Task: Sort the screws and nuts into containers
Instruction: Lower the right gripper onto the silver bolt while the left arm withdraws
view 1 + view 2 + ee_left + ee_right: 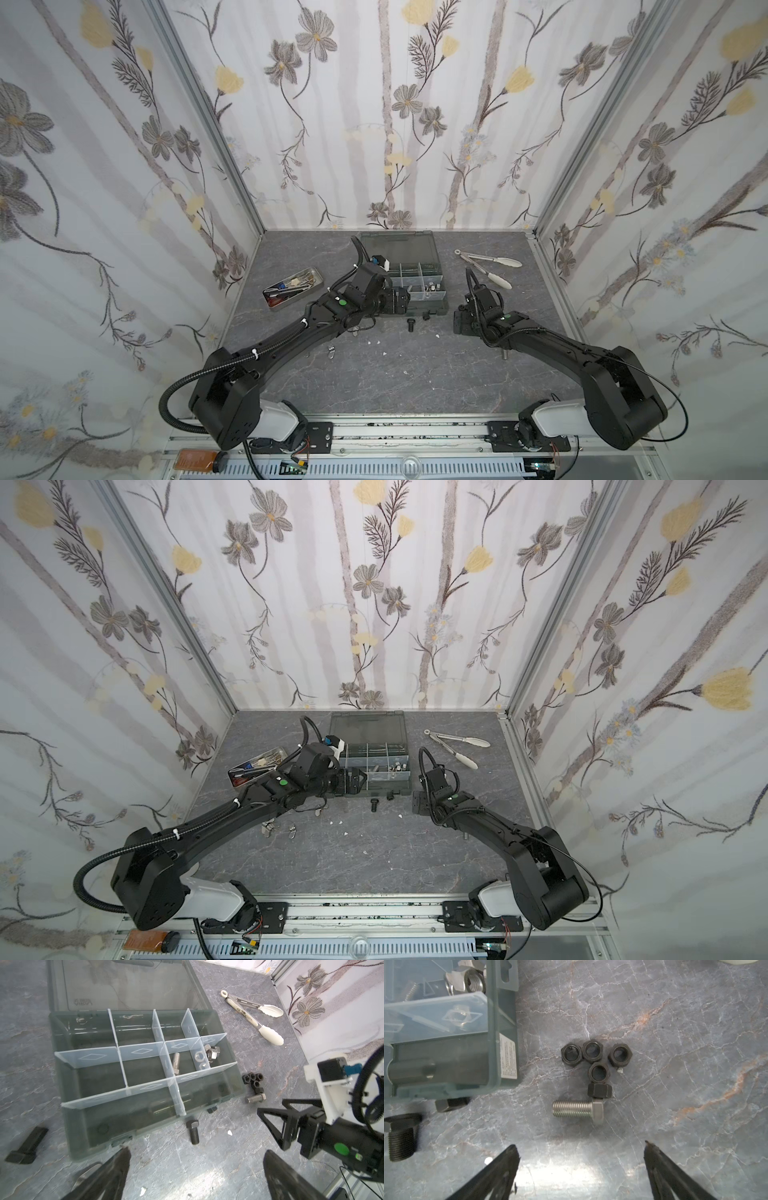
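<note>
The grey-green organizer box (436, 305) (68, 1105) has containers set off by translucent dividers. One holds a silver screw (176, 1063), and the one beside it holds silver nuts (211, 1054). On the table beside the box lie several black nuts (596, 1057) (252, 1080) and a silver screw (578, 1110). A black screw (410, 324) (193, 1131) lies before the box, and another (426, 316) lies at its front edge. My left gripper (197, 1152) hangs open near the box's front. My right gripper (580, 1146) is open just short of the silver screw, holding nothing.
The box's clear lid (397, 245) lies open behind it. White-tipped tongs (490, 266) rest at the back right. A metal tray of tools (293, 286) stands at the left. Silver wing nuts (292, 831) lie under the left arm, and white crumbs (436, 336) dot the table.
</note>
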Motion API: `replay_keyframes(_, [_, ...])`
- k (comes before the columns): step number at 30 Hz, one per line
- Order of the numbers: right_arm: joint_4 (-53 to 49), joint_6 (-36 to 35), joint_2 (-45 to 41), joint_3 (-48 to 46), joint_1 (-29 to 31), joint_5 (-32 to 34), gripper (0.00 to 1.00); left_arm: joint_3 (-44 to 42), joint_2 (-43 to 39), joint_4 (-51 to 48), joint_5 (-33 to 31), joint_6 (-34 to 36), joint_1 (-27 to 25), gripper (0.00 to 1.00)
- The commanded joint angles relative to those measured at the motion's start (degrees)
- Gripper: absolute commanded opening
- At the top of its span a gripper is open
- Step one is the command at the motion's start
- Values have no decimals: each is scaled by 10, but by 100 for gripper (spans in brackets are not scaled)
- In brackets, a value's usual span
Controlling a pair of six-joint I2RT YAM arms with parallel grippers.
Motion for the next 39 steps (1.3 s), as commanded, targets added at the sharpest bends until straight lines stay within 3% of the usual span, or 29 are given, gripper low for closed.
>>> replay_keyframes(1, [10,9,27,14,0,18,95,-35,-40,24,-4,-7,1,100])
replay_keyframes(14, [11,43,132,89,3,46,82,-86,-127,-9,-30,0,3,100])
replay_keyframes(39, [14,71,174,88,11,45,68,-96,-159,-31,-38,10,5,100])
